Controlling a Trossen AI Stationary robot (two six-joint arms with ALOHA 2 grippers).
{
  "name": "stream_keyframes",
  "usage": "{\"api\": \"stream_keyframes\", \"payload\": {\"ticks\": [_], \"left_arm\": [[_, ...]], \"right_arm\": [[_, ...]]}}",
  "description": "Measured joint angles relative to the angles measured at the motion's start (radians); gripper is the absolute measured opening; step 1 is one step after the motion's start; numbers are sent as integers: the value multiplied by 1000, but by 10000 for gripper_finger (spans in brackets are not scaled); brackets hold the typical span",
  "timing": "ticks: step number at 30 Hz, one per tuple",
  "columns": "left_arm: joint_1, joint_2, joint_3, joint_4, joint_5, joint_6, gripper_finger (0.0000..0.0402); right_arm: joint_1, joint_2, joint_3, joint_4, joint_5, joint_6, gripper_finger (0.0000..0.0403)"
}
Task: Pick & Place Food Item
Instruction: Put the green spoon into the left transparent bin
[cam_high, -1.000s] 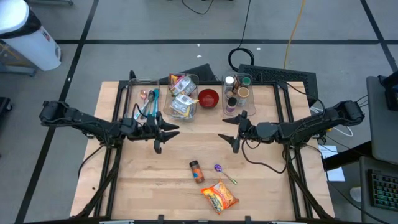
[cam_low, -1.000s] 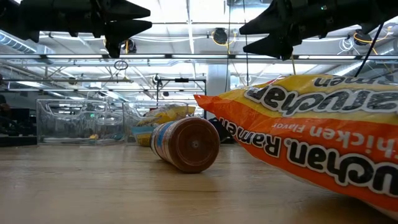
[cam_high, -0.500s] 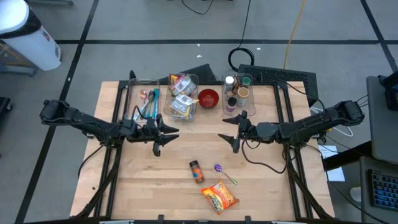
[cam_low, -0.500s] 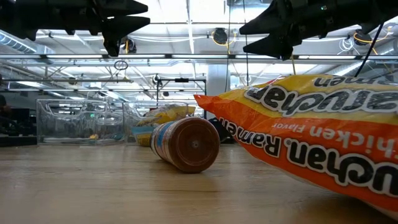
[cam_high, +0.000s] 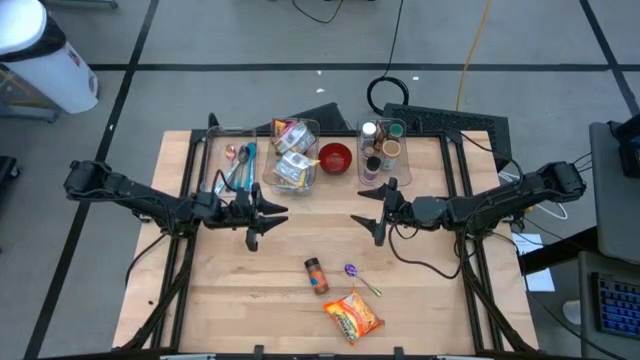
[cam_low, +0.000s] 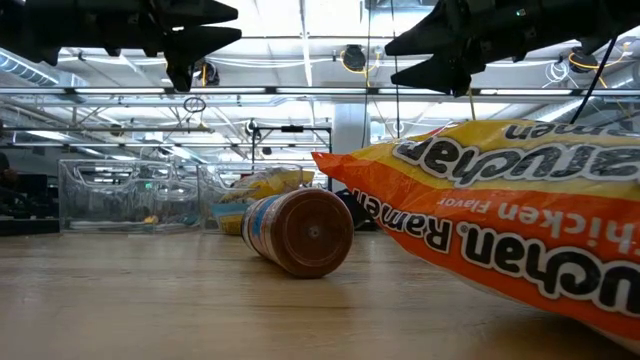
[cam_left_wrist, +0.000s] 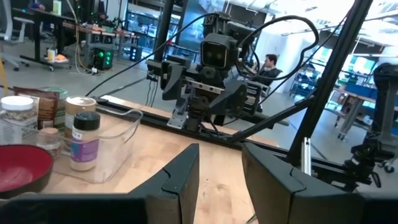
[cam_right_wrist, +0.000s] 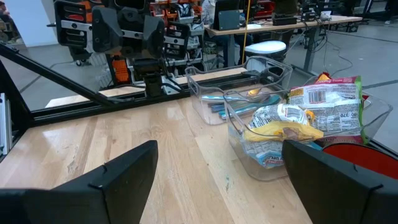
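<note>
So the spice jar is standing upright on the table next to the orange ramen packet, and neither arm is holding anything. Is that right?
Not quite: the spice jar lies on its side, as the low view shows. It is beside the ramen packet, and neither arm holds anything.

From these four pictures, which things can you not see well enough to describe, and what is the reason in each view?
- Ramen packet, low view: cut off by the right edge, and it hides the table behind it.
- Purple spoon, high view: too small to read; the low view does not show it.
- Spice jar, high view: label too small.
- Bin with snack bags, right wrist view: partly hidden by a finger.
</note>
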Motion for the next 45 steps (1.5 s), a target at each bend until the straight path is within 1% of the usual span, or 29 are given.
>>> {"api": "stream_keyframes", "payload": {"ticks": [6,10,14,19,26,31,35,39,42,45], "left_arm": [[0,0,0,2,0,63,127],[0,0,0,-2,0,48,127],[0,0,0,-39,0,52,127],[5,0,0,-44,0,132,127],[38,0,0,14,0,216,127],[89,0,0,27,-8,206,129],[134,0,0,27,1,192,153],[176,0,0,27,5,144,199],[200,0,0,27,5,163,233],[217,0,0,30,5,198,258]], "right_arm": [[0,0,0,0,0,0,334],[0,0,0,5,0,0,334],[0,-1,0,6,0,0,334],[0,-1,0,19,0,0,334],[0,-1,0,27,0,0,334],[0,-1,0,27,0,0,334],[0,-1,0,27,0,0,334],[-3,-1,0,27,2,0,334],[-3,-1,0,27,2,0,334],[-3,-1,0,27,3,-9,334]]}}
